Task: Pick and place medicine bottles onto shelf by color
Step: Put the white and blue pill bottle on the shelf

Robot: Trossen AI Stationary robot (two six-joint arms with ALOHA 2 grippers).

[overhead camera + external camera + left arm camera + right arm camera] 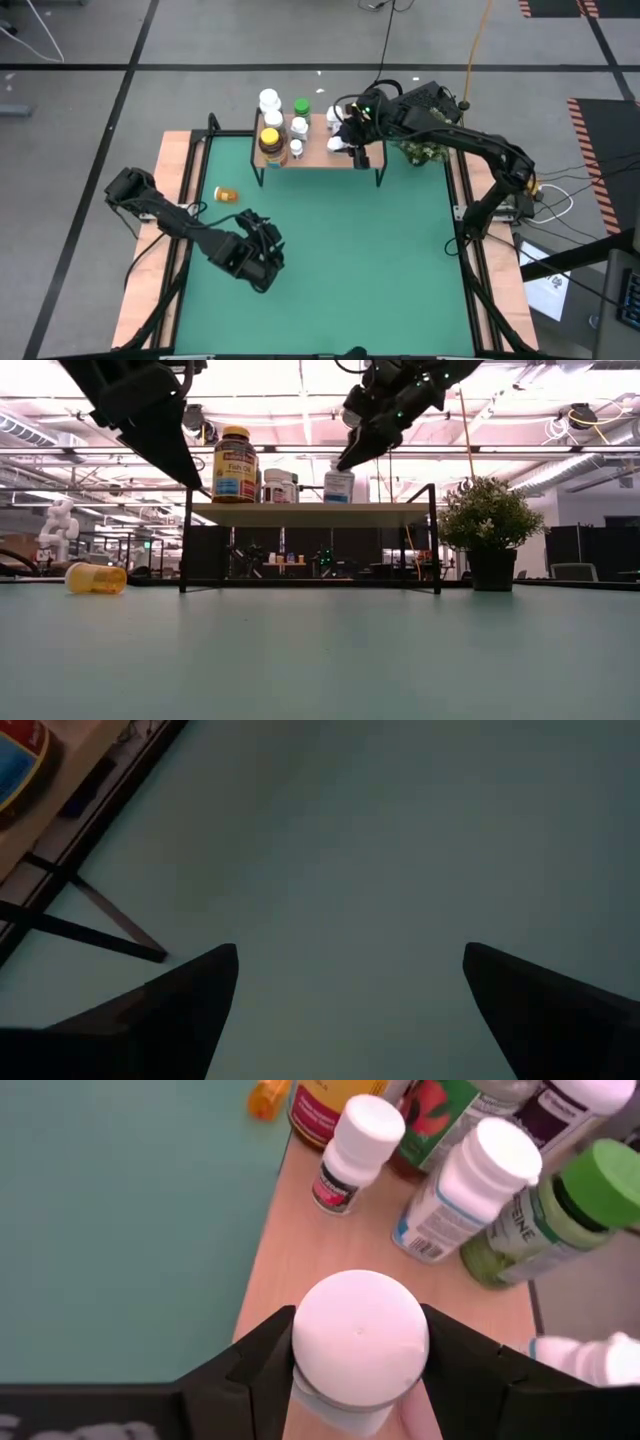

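Observation:
The shelf (318, 152) (310, 513) stands at the table's far edge. On its left part stand an amber bottle with a yellow lid (270, 140) (235, 465), white bottles (269, 100) (478, 1180) and a green-capped one (301, 106) (560, 1210). An orange bottle (228, 193) (95, 578) lies on its side on the green table, left of the shelf. My right gripper (345, 137) (360, 1370) is over the shelf's right part, shut on a white bottle (360, 1345). My left gripper (265, 240) (350, 995) hovers open over bare table, near and left of the shelf. My right gripper pinches the white bottle's round cap (360, 1330) between its two fingers (260, 1365), one on each side, coming from above and slanting down from the table's right. The bottle stands upright; in the low view its base (338, 500) seems to rest on the shelf top.
A potted plant (425, 150) (490, 520) stands right of the shelf, under the right arm. More white bottles (335, 118) (590, 1355) sit close beside the held one. The shelf's black legs (100, 915) are near the left gripper. Green table spreads toward the near edge.

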